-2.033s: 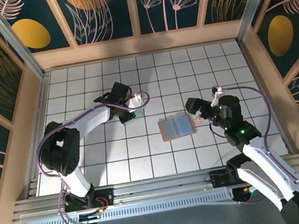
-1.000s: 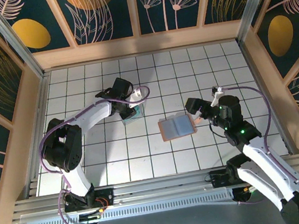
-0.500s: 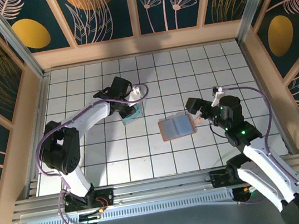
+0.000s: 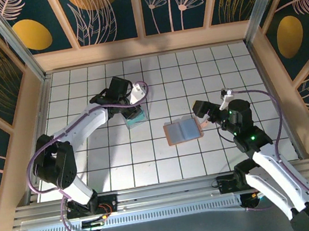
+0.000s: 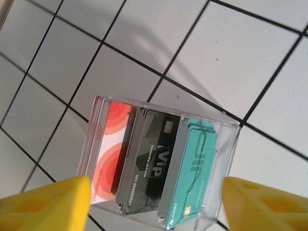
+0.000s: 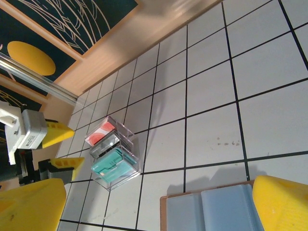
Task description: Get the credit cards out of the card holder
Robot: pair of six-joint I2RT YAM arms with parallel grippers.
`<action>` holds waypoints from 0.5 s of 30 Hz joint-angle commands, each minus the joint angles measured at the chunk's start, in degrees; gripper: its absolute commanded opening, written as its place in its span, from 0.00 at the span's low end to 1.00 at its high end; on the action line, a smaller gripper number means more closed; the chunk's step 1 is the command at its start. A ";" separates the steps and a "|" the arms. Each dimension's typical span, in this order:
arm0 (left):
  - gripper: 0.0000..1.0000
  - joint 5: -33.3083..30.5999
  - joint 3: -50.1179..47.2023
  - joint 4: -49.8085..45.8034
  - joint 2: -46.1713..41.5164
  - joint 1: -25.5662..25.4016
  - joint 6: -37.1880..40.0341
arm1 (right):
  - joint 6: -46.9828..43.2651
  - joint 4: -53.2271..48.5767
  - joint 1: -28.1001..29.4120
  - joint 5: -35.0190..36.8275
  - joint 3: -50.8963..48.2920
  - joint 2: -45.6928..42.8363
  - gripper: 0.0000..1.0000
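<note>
We see the card holder (image 4: pixel 183 130) lying opened flat on the white tiled table (image 4: pixel 121 167), a little right of centre, its two blue-grey faces up inside an orange-tan border. Whether any cards sit in its pockets we cannot tell. The right gripper (image 4: pixel 203 117) hovers at the holder's right edge. In the right wrist view its yellow fingers (image 6: pixel 29 207) stand at the two lower corners, spread as wide as they go with nothing between them but tile and the near part of the card holder (image 6: pixel 211 211); this right gripper (image 6: pixel 159 185) grips nothing. To the left of the holder, well apart from it, a small clear box (image 4: pixel 136 119) stands on the table. The left gripper (image 4: pixel 132 108) hangs just above and behind the box. From the left wrist we look down on the clear box (image 5: pixel 154 163), which holds three upright stacks side by side: red-and-white cards (image 5: pixel 108 149), black cards (image 5: pixel 149 163) and teal cards (image 5: pixel 192 173). The left gripper (image 5: pixel 154 192) has its yellow fingers (image 5: pixel 43 204) parted narrower than the box, above it, and closed on nothing. The right wrist view also catches that left gripper (image 6: pixel 63 148) just beside the clear box (image 6: pixel 114 155), its fingertips clear of the box wall.
</note>
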 commanded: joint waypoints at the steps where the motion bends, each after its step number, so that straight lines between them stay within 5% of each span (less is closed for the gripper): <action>1: 0.89 -3.38 -1.86 3.42 -3.05 0.40 -4.70 | -0.49 0.29 0.15 1.85 0.37 -0.65 0.99; 2: 0.98 -4.71 -2.47 4.54 -3.79 0.40 -5.93 | -0.57 0.19 0.18 2.03 0.40 -0.70 0.99; 15: 0.99 -18.55 -11.90 16.07 -15.40 0.40 -22.72 | -0.79 -1.25 0.05 5.40 1.19 -0.62 0.99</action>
